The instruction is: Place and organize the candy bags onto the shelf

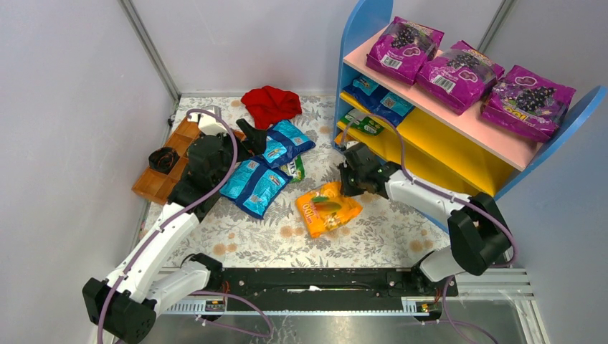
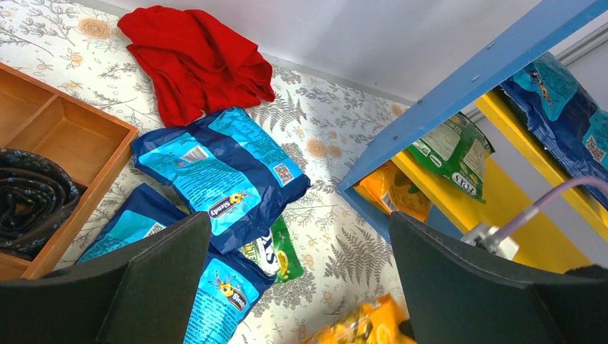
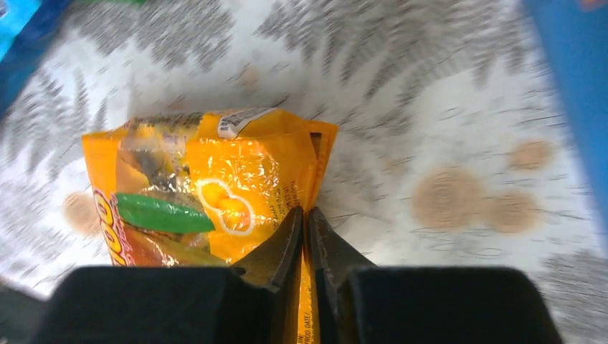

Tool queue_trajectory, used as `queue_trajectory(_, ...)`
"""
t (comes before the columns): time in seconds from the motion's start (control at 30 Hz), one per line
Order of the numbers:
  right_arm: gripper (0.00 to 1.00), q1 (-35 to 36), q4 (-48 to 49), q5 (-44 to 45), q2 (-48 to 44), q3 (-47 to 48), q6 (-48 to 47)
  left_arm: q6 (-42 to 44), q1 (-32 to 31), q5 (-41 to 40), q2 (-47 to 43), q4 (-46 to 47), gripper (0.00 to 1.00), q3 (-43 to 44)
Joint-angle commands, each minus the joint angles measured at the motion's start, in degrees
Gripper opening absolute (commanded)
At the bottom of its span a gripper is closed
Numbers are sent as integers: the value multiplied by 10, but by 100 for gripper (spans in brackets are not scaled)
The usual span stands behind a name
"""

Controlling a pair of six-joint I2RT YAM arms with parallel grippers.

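**A:** Where is the orange candy bag (image 3: 215, 179)?

**B:** It hangs above the tabletop (image 1: 387, 236), just in front of the shelf (image 1: 459, 154). The right fingers (image 3: 283, 251) are pressed together on its thin side seam.

**A:** Is that a risky hold?

**B:** I think so. The film is glossy, and a bag held by one edge will likely swing. Move it slowly, keep the seam level, and carry it in low under the board's lip.

**A:** Which board?

**B:** Probably the lowest one. The left wrist view shows a second orange bag (image 2: 391, 190) there, so sorting by colour makes sense.

**A:** And the left fingers (image 2: 143, 287)?

**B:** They are spread wide with nothing between them, above the blue bags (image 1: 254, 185). Keep them out of the right arm's path.
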Motion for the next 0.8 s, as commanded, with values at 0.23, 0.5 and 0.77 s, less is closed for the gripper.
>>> queue_trajectory(0.23,100,143,-163,266,5,144,-34,0,2,1,3,28,99,2)
queue_trajectory(0.5,100,238,-170,291,68,166,59,-2,2,4,3,28,99,3)
queue_trajectory(0.77,100,311,-321,471,248,310,56,0,2,-1,0,27,99,4)
